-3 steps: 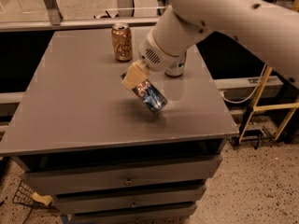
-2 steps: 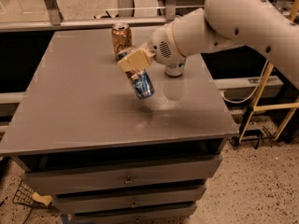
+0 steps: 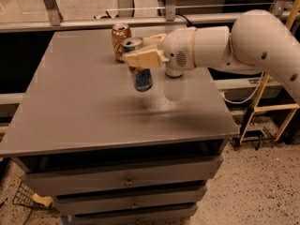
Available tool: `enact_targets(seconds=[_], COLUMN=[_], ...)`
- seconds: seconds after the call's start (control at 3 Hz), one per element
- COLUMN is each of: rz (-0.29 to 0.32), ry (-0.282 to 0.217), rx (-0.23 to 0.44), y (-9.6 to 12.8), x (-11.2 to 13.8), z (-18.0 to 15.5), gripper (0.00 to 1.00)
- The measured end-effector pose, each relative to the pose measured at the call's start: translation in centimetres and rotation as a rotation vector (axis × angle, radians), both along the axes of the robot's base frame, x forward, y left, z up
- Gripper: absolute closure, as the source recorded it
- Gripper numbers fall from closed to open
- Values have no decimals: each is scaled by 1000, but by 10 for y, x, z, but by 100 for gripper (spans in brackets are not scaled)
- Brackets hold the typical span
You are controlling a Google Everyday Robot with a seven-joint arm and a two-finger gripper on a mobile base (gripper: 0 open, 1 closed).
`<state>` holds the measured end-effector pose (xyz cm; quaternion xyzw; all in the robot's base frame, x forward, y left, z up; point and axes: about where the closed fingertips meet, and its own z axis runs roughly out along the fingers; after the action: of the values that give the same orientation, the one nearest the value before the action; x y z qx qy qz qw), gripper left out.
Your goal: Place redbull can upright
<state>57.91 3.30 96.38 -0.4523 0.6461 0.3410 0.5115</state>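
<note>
The redbull can (image 3: 140, 76) is blue and silver with a silver top. It hangs almost upright in the air above the middle of the grey table (image 3: 84, 97), its top tilted slightly left. My gripper (image 3: 143, 56) reaches in from the right on the white arm (image 3: 220, 46). Its cream fingers (image 3: 145, 59) are shut on the can's upper half. The can's base is a little above the tabletop.
An orange-copper can (image 3: 120, 41) stands upright at the back of the table, just behind and left of the held can. A silver-white can (image 3: 174, 72) stands behind the wrist, mostly hidden. Drawers are below the tabletop. Yellow frame legs stand at the right.
The gripper has swung the can from lying tilted to almost upright and raised it. The arm now reaches in from the right.
</note>
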Motion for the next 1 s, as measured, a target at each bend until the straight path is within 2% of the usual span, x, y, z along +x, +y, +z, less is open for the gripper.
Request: enact_targets(seconds=[0.33, 0.67, 1.0], rz=[39, 39, 43], ry=[-97, -97, -107], rx=[-12, -11, 18], y=[9, 9, 8], x=[-7, -7, -9], z=[9, 9, 6], gripper=[100, 100, 100])
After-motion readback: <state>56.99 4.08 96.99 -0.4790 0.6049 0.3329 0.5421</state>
